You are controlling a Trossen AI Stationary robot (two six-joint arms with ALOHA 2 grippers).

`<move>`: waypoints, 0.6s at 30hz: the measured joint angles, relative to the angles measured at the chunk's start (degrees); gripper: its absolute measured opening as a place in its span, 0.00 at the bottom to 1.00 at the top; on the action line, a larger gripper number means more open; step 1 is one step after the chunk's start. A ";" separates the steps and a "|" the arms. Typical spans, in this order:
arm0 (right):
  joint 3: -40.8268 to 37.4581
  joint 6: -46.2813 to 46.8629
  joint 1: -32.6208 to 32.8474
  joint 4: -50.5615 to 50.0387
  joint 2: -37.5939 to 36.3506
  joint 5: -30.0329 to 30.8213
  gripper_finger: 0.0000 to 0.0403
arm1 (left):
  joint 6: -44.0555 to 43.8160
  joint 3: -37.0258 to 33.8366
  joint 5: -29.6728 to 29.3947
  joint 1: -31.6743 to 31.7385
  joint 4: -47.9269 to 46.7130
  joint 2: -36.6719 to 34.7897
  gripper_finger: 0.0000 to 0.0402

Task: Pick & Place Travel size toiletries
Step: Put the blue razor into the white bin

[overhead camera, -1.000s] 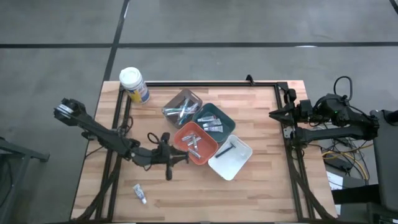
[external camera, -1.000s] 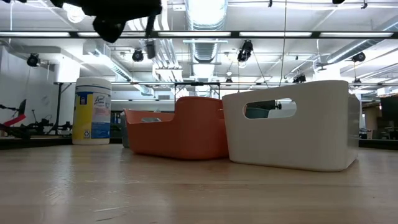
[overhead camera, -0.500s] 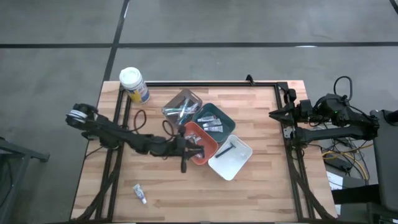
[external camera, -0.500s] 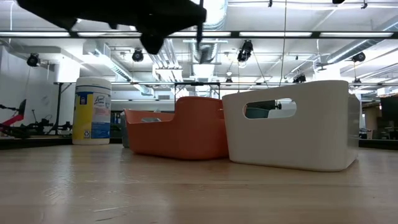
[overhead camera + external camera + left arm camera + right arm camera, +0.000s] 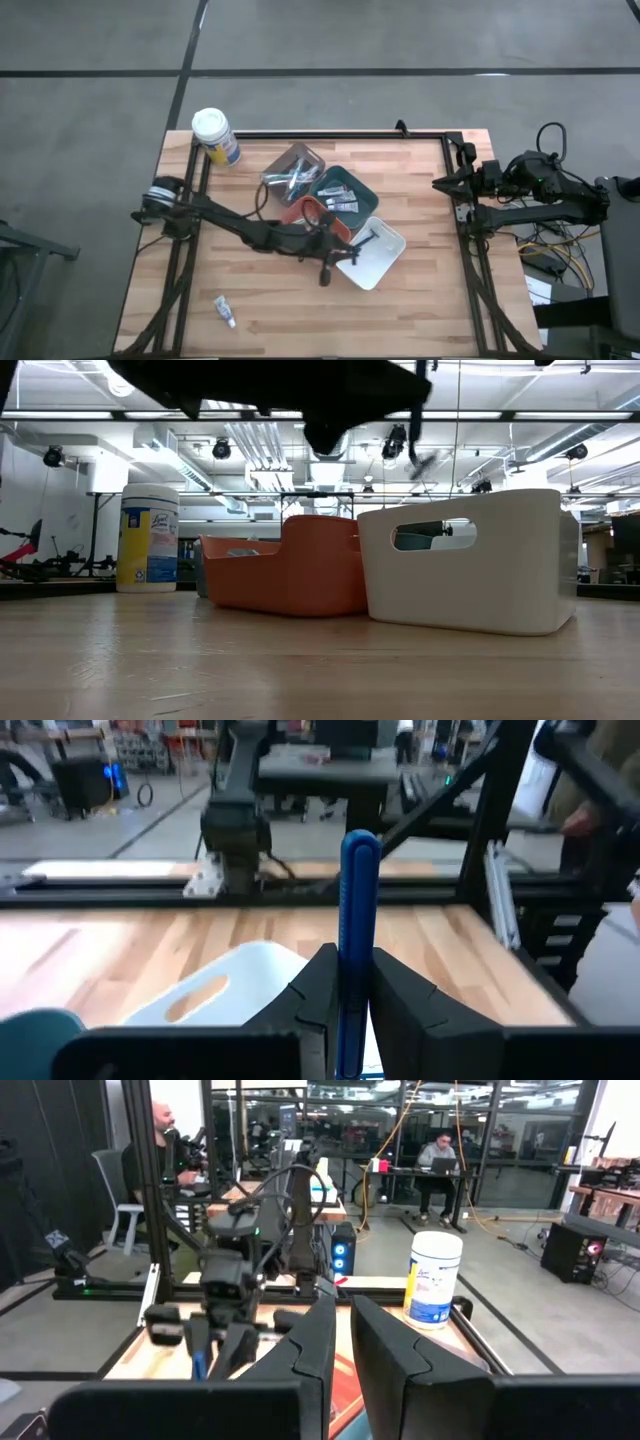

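My left gripper [image 5: 330, 257] is shut on a slim blue stick [image 5: 358, 920]. It hovers over the near edges of the orange tray [image 5: 305, 228] and the white tray [image 5: 375, 255]. The stick also shows in the right wrist view. Small tubes and sticks lie in the clear tray [image 5: 293, 170], the teal tray [image 5: 343, 197] and the orange tray. A dark long-handled piece [image 5: 363, 240] lies in the white tray. One small white tube [image 5: 226, 311] lies on the table near the front left. My right gripper [image 5: 442, 183] waits, shut, at the table's right edge. My left gripper pinches the blue stick between its two fingers [image 5: 322, 982]. The fingers lie level, coming from the table's left, and cross the stick. The stick stands upright and lifted clear, with its rounded upper end [image 5: 360, 845] above the fingers. Its lower part runs down between the fingers.
A white-lidded yellow-blue canister [image 5: 215, 136] stands at the far left corner. The four trays cluster in the table's middle. A black frame [image 5: 330, 134] runs along the table's far and side edges. People sit in the room beyond [image 5: 440, 1155].
My left gripper has carried the blue stick toward the table's right. It has gone from left of the orange tray to over the near edges of the orange and white trays. The stick has stayed upright in the shut fingers.
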 joint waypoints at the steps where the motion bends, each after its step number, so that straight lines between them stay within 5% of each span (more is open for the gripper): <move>1: 0.00 0.03 0.02 0.00 -0.02 0.00 0.08 | 0.02 1.07 0.00 0.00 -1.09 0.88 0.12; 18: 0.00 0.01 0.01 0.00 -0.01 0.00 0.08 | 4.54 11.47 0.07 0.55 -8.45 5.54 0.12</move>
